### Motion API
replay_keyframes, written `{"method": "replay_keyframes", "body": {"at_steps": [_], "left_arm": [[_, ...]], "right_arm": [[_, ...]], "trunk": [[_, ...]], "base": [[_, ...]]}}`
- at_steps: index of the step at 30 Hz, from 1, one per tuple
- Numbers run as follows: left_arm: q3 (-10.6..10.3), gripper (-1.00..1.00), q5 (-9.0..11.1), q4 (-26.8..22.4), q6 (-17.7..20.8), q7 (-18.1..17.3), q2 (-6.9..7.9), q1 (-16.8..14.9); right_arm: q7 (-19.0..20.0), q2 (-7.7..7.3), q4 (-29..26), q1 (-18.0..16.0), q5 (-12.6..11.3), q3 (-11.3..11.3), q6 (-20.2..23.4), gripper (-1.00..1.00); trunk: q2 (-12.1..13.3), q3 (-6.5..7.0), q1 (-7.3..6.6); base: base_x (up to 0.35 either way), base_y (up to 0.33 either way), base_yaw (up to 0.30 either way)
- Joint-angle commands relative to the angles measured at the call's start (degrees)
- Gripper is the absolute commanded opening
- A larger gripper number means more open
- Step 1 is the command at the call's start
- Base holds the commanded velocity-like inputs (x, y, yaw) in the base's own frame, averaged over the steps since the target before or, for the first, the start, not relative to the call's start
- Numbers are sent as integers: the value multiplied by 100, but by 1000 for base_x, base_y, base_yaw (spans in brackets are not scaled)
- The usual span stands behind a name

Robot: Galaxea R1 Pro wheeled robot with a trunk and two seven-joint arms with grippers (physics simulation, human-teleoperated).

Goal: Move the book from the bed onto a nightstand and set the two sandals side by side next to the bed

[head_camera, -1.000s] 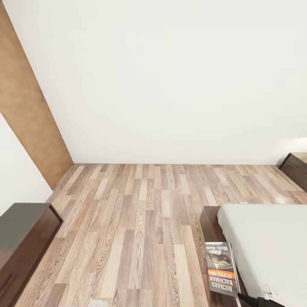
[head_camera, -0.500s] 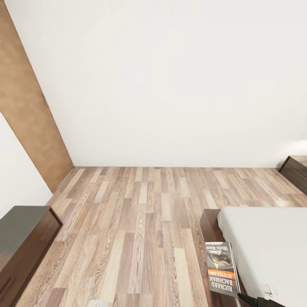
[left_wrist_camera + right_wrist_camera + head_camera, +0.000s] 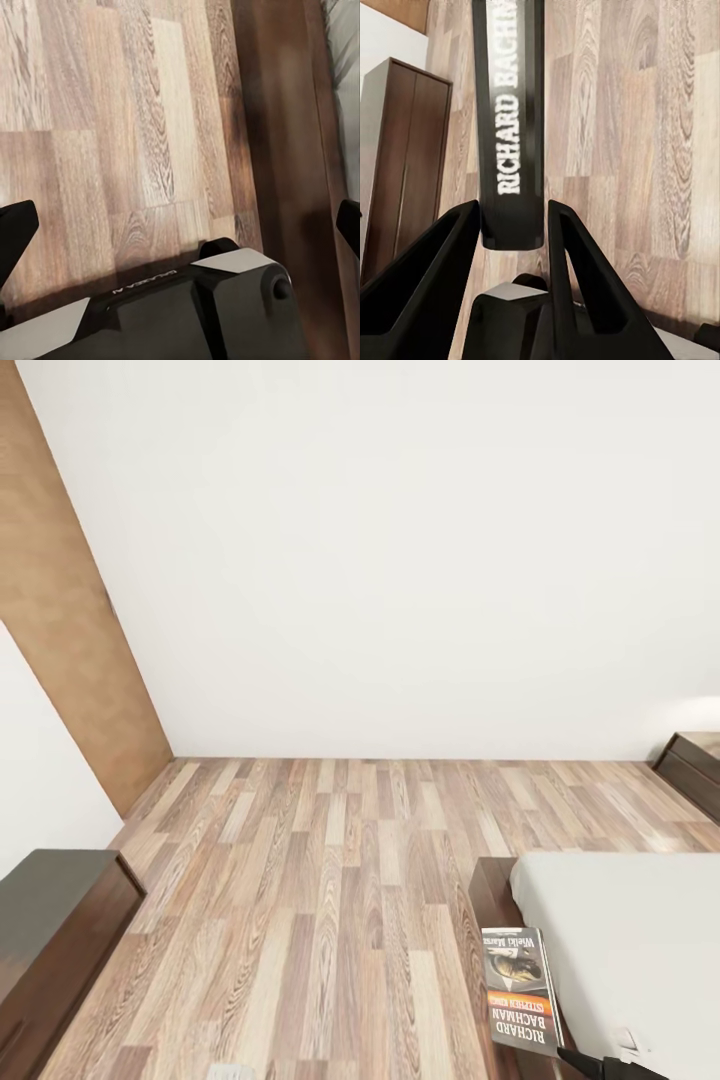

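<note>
The book (image 3: 520, 988), a dark cover with white "Richard Bachman" lettering and an orange band, sits at the lower right of the head view beside the bed's corner. In the right wrist view its spine (image 3: 510, 127) stands between the black fingers (image 3: 585, 285) of my right gripper (image 3: 514, 225), which is shut on it above the plank floor. The bed (image 3: 620, 950) has a dark frame and a pale mattress. My left gripper (image 3: 180, 225) is open, its fingertips (image 3: 15, 232) far apart over the floor next to the bed frame (image 3: 285, 150). The sandals are out of view.
A low dark brown nightstand (image 3: 55, 930) with a glossy top stands at the lower left, also the nightstand (image 3: 405, 150) in the right wrist view. A second dark cabinet (image 3: 692, 760) stands by the far wall at the right. A brown door panel (image 3: 60, 610) leans along the left wall.
The whole head view has shifted slightly downward, so the camera has moved. The book stays in the same spot in the picture, held in my right gripper.
</note>
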Motion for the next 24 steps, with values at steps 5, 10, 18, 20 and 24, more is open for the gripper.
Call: {"method": "replay_keyframes", "body": {"at_steps": [5,10,18,20,24], "left_arm": [[42,100,-62,5,-36,-12,1,-5],[42,100,-61,5,-36,-12,1,-5],[42,100,-61,5,-36,-12,1,-5],[42,100,-62,5,-36,-12,1,-5],[42,100,-60,5,-36,-12,1,-5]], "right_arm": [[13,-1,3,-5,-39,46,-14,-100],[13,-1,3,-5,-42,46,-14,-100],[13,-1,3,-5,-46,46,-14,-100],[13,-1,3,-5,-47,46,-14,-100],[13,-1,3,-5,-48,46,-14,-100]], "trunk": [[-8,38,2],[-8,86,2],[-8,161,2],[-8,180,2],[-8,218,2]], "base": [[0,0,0],[0,0,0],[0,0,0],[0,0,0],[0,0,0]]}}
